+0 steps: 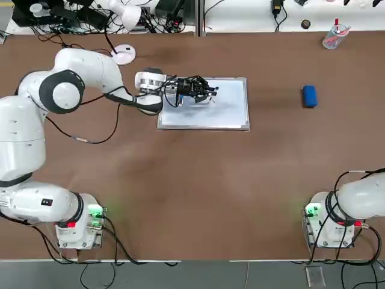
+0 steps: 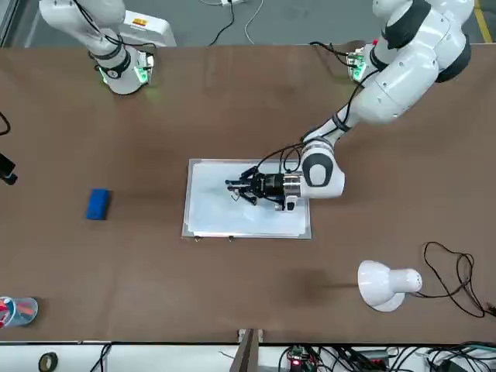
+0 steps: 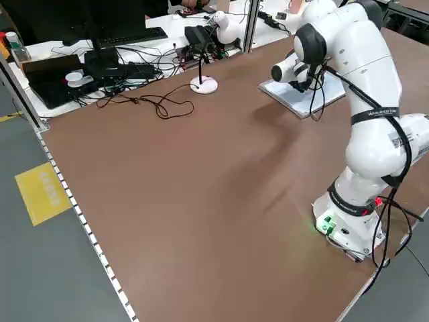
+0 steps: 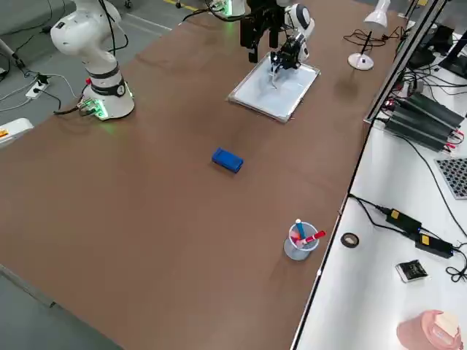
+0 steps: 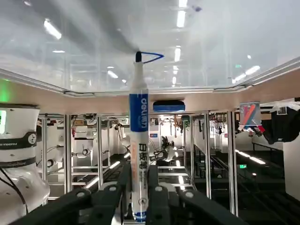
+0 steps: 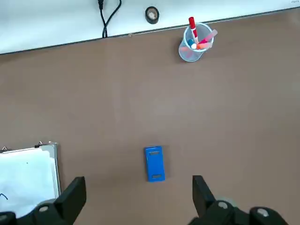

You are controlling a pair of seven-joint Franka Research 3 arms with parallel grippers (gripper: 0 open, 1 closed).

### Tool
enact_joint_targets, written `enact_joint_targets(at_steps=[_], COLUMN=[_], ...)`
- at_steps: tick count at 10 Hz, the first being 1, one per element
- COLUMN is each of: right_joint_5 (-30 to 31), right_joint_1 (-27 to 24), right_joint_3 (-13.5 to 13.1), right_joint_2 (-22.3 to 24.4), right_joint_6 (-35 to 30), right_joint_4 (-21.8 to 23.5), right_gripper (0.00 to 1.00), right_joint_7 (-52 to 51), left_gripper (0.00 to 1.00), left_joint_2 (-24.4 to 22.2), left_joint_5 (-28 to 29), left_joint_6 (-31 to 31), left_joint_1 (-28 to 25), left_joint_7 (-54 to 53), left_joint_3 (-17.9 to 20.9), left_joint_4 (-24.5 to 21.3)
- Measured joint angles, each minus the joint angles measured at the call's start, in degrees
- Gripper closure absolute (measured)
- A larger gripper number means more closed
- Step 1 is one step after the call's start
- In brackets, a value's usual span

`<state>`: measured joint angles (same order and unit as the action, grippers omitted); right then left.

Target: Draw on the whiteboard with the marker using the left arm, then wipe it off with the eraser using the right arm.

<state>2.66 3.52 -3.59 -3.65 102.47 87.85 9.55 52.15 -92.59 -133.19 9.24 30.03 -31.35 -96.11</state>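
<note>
The whiteboard [image 1: 228,114] lies flat at the table's middle. My left gripper [image 1: 207,91] hovers low over its middle, shut on the marker [image 5: 139,131]. The marker's dark tip touches the board, and a short blue stroke [image 5: 152,57] runs from it in the left wrist view. From the front the left gripper [image 2: 236,186] shows above the whiteboard [image 2: 217,213]. The blue eraser [image 1: 309,96] lies on the bare table to the board's right. My right arm [image 1: 361,198] stays drawn back by its base. Its gripper [image 6: 138,180] is open, high above the eraser [image 6: 154,163].
A white lamp [image 1: 123,55] with a black cord stands behind the board's left end. A clear cup of pens [image 1: 334,37] sits at the far right corner, with a tape roll [image 6: 152,14] on the white bench beyond. Cables and electronics line the far edge.
</note>
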Motion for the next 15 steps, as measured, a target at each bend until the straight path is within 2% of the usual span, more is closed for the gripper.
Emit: enact_joint_targets(at_steps=[7, 10, 12, 15], right_joint_5=[0.00, 0.00, 0.00, 0.00], right_joint_1=[0.03, 0.04, 0.04, 0.04], right_joint_3=[0.02, 0.03, 0.03, 0.03], right_joint_2=[0.00, -0.01, -0.01, -0.04], right_joint_6=[0.00, 0.01, 0.01, 0.00], right_joint_4=[0.13, 0.22, 0.25, 0.50], right_gripper=[0.00, 0.00, 0.00, 0.00], right_joint_7=[0.00, 0.00, 0.00, -0.04], left_gripper=[0.82, 0.82, 0.82, 0.82], left_joint_2=[-0.73, -1.06, -2.42, -6.73], left_joint_5=[4.79, 6.74, 11.84, 24.23], left_joint_6=[0.52, 0.30, 0.25, 0.22], left_joint_1=[-2.51, -2.81, -2.81, -3.79], left_joint_7=[0.34, 3.64, 10.25, 19.18], left_joint_3=[-0.05, -0.04, -0.09, -0.09], left_joint_4=[-0.65, -0.33, 0.73, 1.85])
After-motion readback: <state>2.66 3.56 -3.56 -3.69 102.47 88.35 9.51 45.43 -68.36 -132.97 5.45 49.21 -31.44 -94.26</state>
